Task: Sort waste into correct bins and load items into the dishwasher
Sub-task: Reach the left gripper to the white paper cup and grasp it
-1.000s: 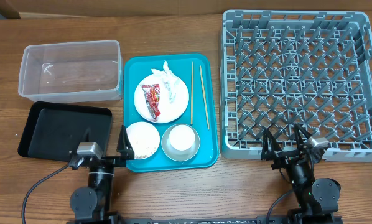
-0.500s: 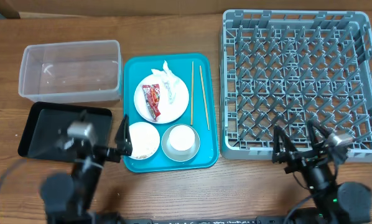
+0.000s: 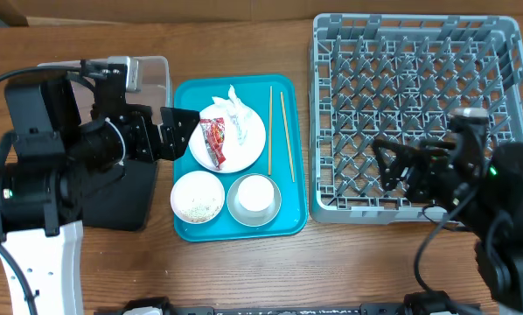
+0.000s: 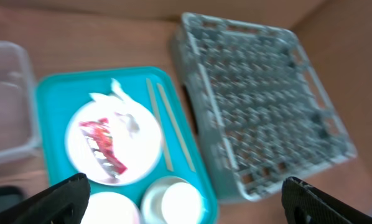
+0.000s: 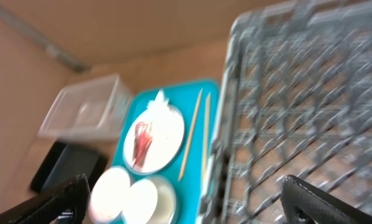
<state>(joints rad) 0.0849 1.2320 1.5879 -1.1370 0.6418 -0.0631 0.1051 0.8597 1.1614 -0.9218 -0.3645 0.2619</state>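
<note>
A teal tray (image 3: 187, 94) holds a white plate (image 3: 244, 149) with a red wrapper (image 3: 213, 142) and a crumpled tissue (image 3: 235, 112), two chopsticks (image 3: 279, 131), a white bowl with rice (image 3: 198, 197) and a grey bowl holding a white cup (image 3: 254, 199). The grey rack (image 3: 419, 114) stands at the right. The clear tub (image 3: 152, 74) and black tray (image 3: 130, 201) are mostly hidden by my left arm. My left gripper (image 3: 176, 131) is open and empty, raised over the tray's left edge. My right gripper (image 3: 401, 166) is open and empty above the rack's front. Both wrist views are blurred.
The wooden table (image 3: 331, 262) runs along the front. The plate and wrapper show in the left wrist view (image 4: 102, 146) and in the right wrist view (image 5: 150, 138). The rack's grid lies under my right gripper.
Both arms have risen from the table's front edge. The left gripper moved up over the tray's left side; the right gripper moved up over the rack's front. No object has moved.
</note>
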